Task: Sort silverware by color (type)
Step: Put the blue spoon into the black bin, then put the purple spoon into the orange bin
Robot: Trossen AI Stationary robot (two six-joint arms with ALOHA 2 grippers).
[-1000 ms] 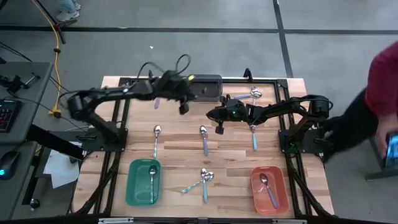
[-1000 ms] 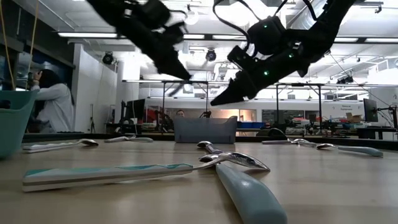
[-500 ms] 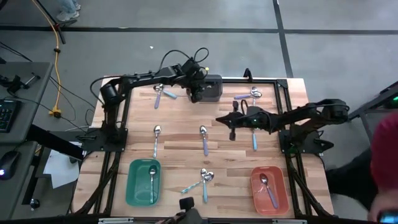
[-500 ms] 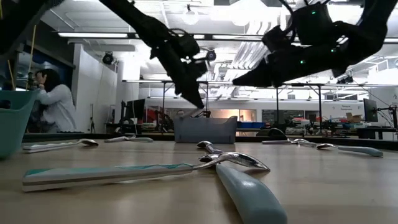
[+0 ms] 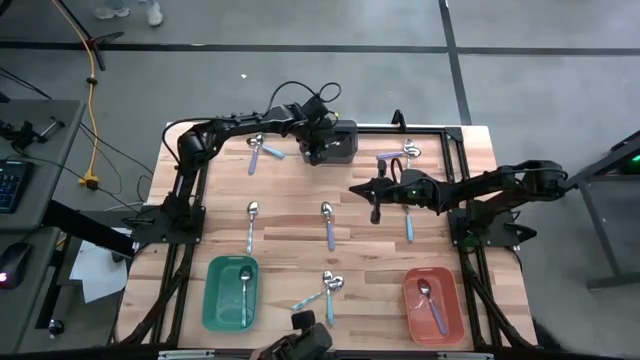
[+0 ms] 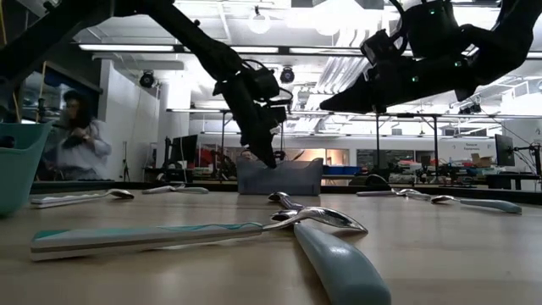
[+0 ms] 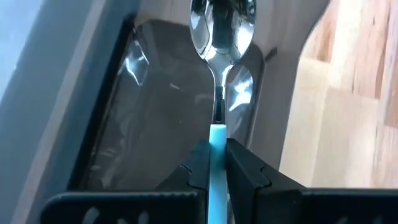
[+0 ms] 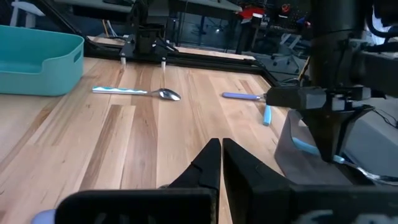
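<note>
My left gripper [image 5: 314, 154] hangs at the near-left side of a dark grey tray [image 5: 340, 140] at the table's far edge, shut on a spoon with a light blue handle [image 7: 217, 134]. The spoon's shiny bowl [image 7: 222, 28] is over the tray. My right gripper [image 5: 375, 200] is shut and empty, above the table's middle right. Other spoons lie flat on the wood: one with a teal handle [image 5: 250, 225], two with light blue handles [image 5: 328, 227] [image 5: 408, 226], and two crossed near the front edge [image 5: 325, 290]. My left gripper pinches the spoon's light blue handle [image 7: 217, 142] between its two fingers, near the end that joins the metal neck. The fingers point down from above and lie across the handle [image 8: 305, 147]. The spoon is lifted clear, with its bowl over the tray.
A green tray [image 5: 214, 300] at the front left and an orange tray [image 5: 452, 310] at the front right each hold a spoon. More spoons lie at the far left [image 5: 256, 154] and far right [image 5: 403, 151]. A dark object [image 5: 305, 335] shows at the front edge.
My left gripper has carried the light blue spoon toward the table's far and right edges and down, up to the dark grey tray. My right gripper has gone a little toward the table's right edge. A person at the right side has left the high view.
</note>
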